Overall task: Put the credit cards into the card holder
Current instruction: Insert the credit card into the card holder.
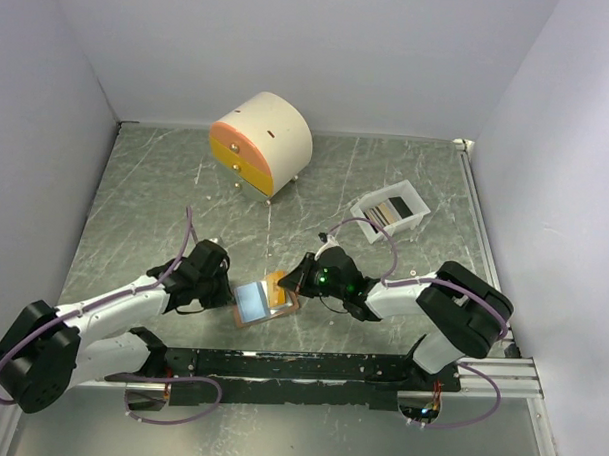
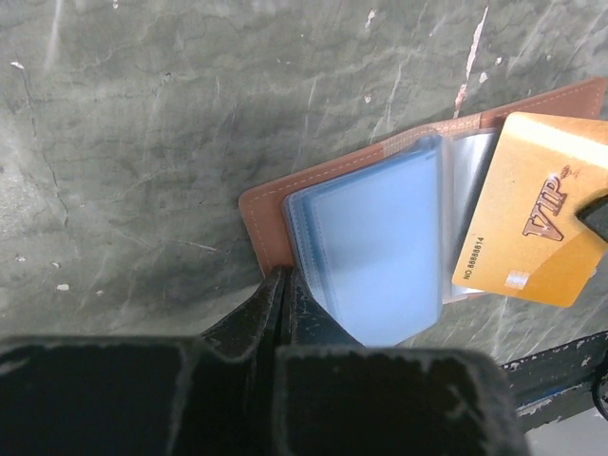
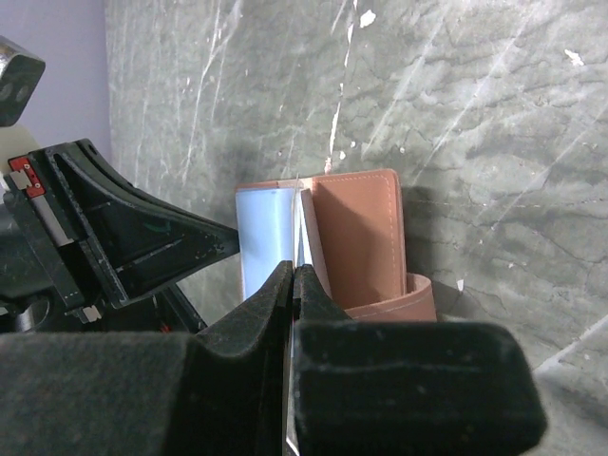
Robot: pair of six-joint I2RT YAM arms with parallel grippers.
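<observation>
Left wrist view: the stitched, salmon leather card holder (image 2: 261, 223) lies open on the marbled table (image 2: 123, 142), its glossy blue sleeves fanned. The left gripper (image 2: 285, 282) pinches its near edge. The right gripper (image 3: 291, 280) clamps the gold card (image 2: 527, 223) over its other flap. The white tray (image 1: 414, 194) and round cabinet (image 1: 273, 137) stand well apart from it.

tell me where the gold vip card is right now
The gold VIP card is mid-table in the top view, over the right side of the open card holder, with the right gripper at its right edge.
</observation>
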